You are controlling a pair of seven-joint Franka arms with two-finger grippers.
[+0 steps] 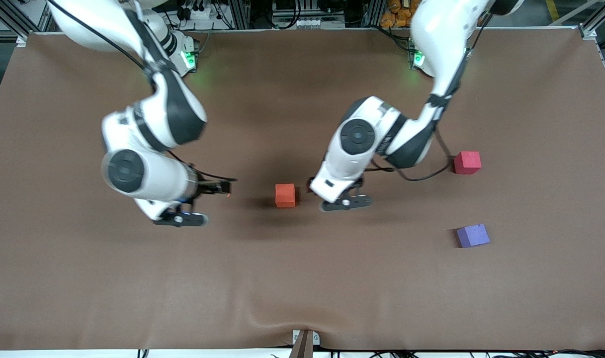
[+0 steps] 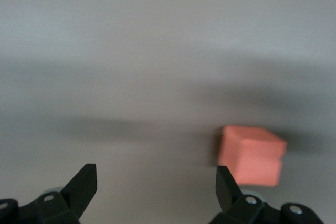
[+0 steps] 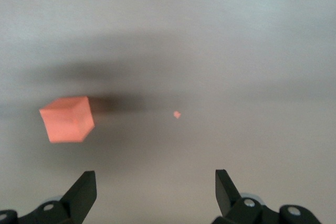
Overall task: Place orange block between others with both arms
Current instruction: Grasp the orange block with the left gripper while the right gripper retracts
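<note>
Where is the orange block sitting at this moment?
In the front view the orange block rests on the brown table near its middle, between the open left gripper and open right gripper, untouched.

Small bright orange block (image 1: 285, 195), matte and foam-looking, sitting flat on the brown table near the middle, untouched. Pinkish-red cube (image 1: 467, 162) well apart toward the left arm's end. Purple cube (image 1: 473, 235) at that same end, nearer the front camera, turned slightly askew. Gap between those two empty.
</note>
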